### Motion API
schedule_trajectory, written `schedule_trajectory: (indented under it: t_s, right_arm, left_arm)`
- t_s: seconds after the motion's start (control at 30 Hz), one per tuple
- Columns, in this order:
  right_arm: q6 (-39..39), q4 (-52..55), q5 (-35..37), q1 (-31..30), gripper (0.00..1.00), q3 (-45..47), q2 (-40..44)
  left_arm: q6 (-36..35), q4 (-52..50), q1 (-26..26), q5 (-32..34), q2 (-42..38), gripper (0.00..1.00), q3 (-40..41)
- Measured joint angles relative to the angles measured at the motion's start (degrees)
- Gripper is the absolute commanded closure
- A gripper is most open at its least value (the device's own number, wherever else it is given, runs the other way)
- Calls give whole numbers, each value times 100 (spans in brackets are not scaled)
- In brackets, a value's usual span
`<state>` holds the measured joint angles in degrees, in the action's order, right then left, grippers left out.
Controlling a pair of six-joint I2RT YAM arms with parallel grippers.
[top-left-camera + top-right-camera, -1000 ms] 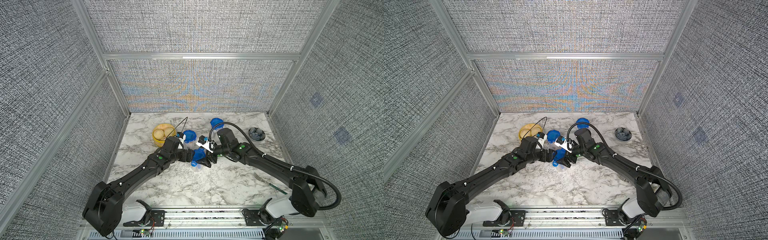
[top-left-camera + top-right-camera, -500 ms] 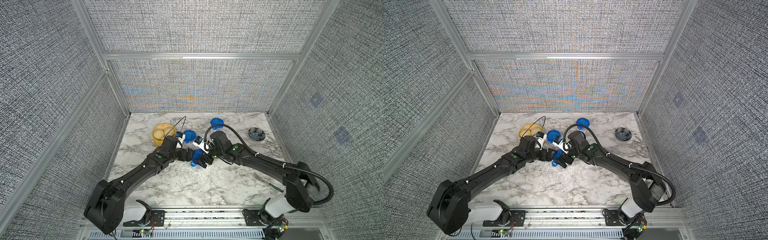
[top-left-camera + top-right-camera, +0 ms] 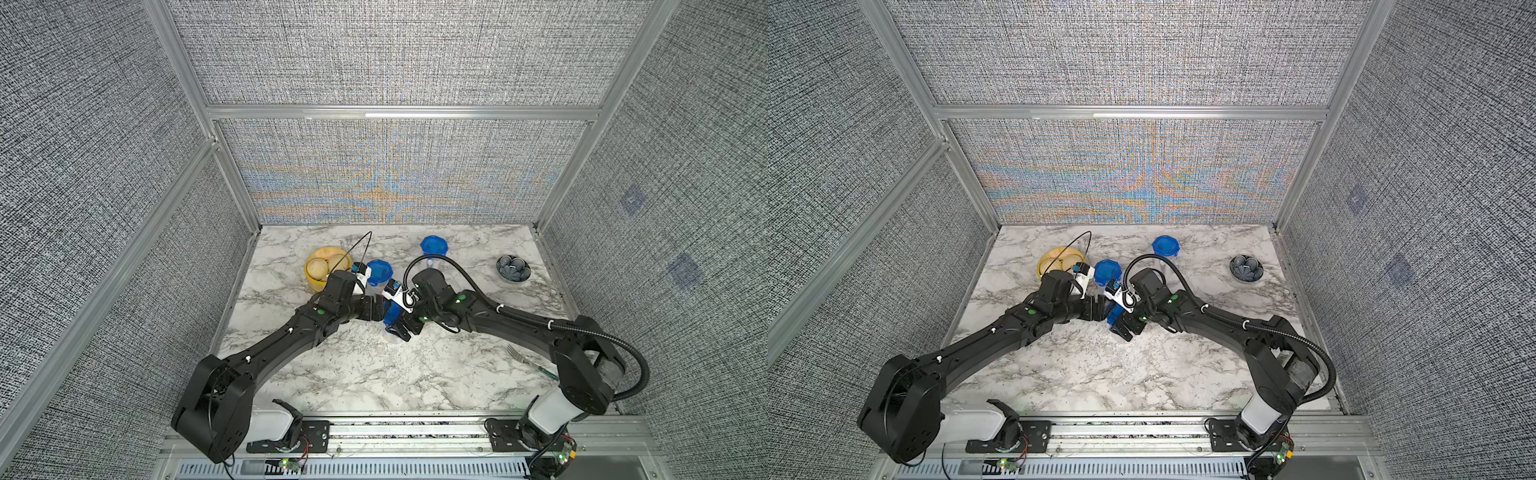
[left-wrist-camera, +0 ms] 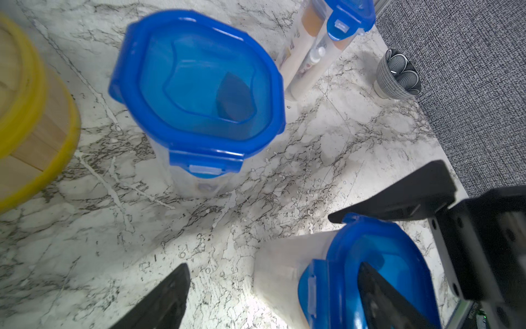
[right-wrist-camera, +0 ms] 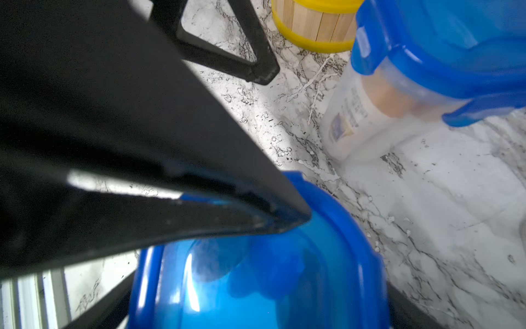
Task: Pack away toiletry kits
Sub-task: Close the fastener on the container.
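Observation:
Three clear tubs with blue clip lids stand on the marble table. The back tub (image 3: 434, 246) and the middle tub (image 3: 379, 272) are lidded, and a white bottle with an orange cap (image 5: 370, 114) shows through the back tub's wall. The front tub (image 3: 390, 319) sits between both arms. My left gripper (image 4: 273, 299) is open, with one finger (image 4: 384, 302) lying across this tub's lid and the other over bare table. My right gripper (image 5: 256, 313) is open and straddles the same lid (image 5: 270, 270); whether its fingers touch it is unclear.
A yellow bamboo steamer (image 3: 326, 268) stands at the back left next to the middle tub. A dark patterned bowl (image 3: 513, 268) sits at the back right. A fork (image 3: 528, 361) lies near the right arm's base. Fabric walls enclose the table on three sides.
The right arm has lowered its gripper over the front tub's lid. The left arm has hardly moved.

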<state>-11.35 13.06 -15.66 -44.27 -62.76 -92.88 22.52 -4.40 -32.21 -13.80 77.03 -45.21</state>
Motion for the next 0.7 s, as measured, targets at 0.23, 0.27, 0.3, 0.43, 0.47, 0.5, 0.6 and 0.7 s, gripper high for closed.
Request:
schedule_trajectory:
  t_s: [0.23, 0.27, 0.3, 0.43, 0.47, 0.5, 0.6, 0.7]
  right_arm:
    - [31, 15, -4, 35, 20, 94, 118]
    - [28, 26, -4, 39, 22, 94, 120]
    - [26, 35, -4, 42, 23, 92, 125]
    - [9, 42, -20, 50, 22, 92, 129]
    - [-7, 42, -28, 59, 12, 92, 129]
    - [-9, 42, -35, 66, 7, 92, 129]
    - [-55, 39, -111, 127, 1, 92, 144]
    - [-81, 11, -240, 208, 1, 129, 350]
  left_arm:
    - [-76, -52, 9, -203, 203, 11, -186]
    - [-90, -105, 11, -232, 227, 11, -225]
    - [-101, -138, 11, -249, 238, 11, -249]
    - [-107, -234, 15, -284, 256, 11, -297]
    - [-107, -245, 15, -284, 256, 11, -299]
    - [-107, -249, 13, -284, 256, 11, -304]
    - [-105, -282, 9, -280, 289, 11, -356]
    - [-120, -369, 9, -269, 343, 11, -452]
